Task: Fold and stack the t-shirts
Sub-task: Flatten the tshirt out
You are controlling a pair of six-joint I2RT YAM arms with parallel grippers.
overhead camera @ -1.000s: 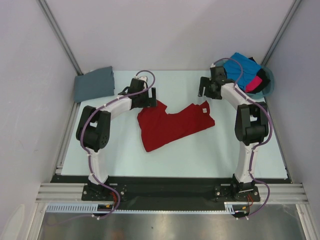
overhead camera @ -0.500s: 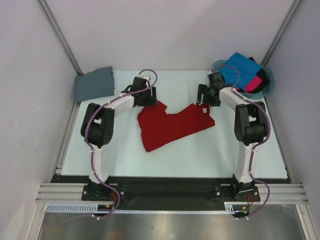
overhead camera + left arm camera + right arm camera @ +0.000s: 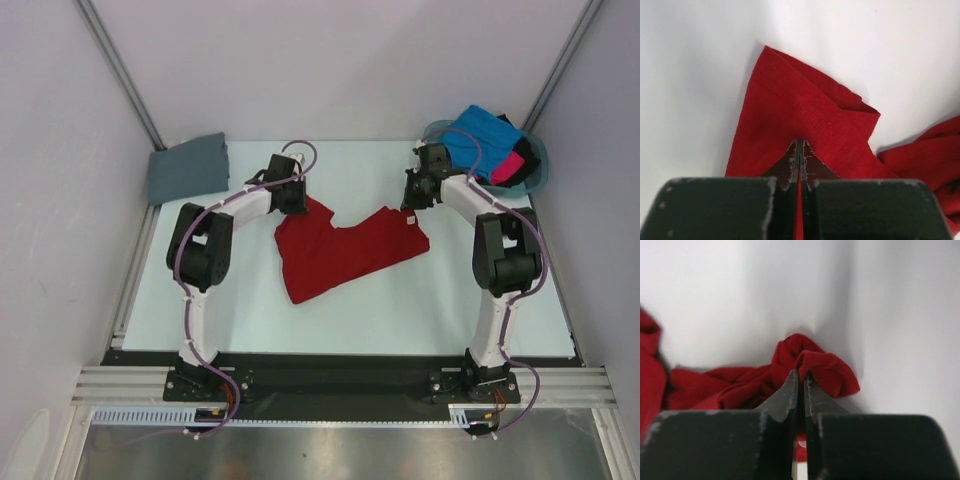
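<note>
**tablecam_fan:** Where's everything sitting right now?

**yam_watcher:** The deep red cloth t-shirt (image 3: 340, 250) is spread out crumpled in the middle of the pale table (image 3: 400, 310), longer side running from near-left up toward far-right. The left gripper (image 3: 800, 145) is down on its far-left corner, and in the wrist view the two fingers are pressed tight together with red cloth flat beneath them. That corner lies flat with a fold running across it.

**tablecam_fan:** And the other arm?

**yam_watcher:** The right gripper (image 3: 800, 375) is at the far-right corner of the same shirt. Its fingers are clamped together too, and the red cloth bunches up in a little hump right at the tips, so it's got a grip on it.

**tablecam_fan:** And the other shirts?

**yam_watcher:** The slate grey cloth t-shirt (image 3: 188, 168) is folded at the far-left corner, partly hanging past the table's edge. The bright blue cloth t-shirt (image 3: 478, 140), the hot pink cloth t-shirt (image 3: 510, 165) and the black cloth t-shirt (image 3: 522, 148) are piled in the teal plastic basket (image 3: 538, 175) at the far right, blue on top, just behind the right arm.
</note>
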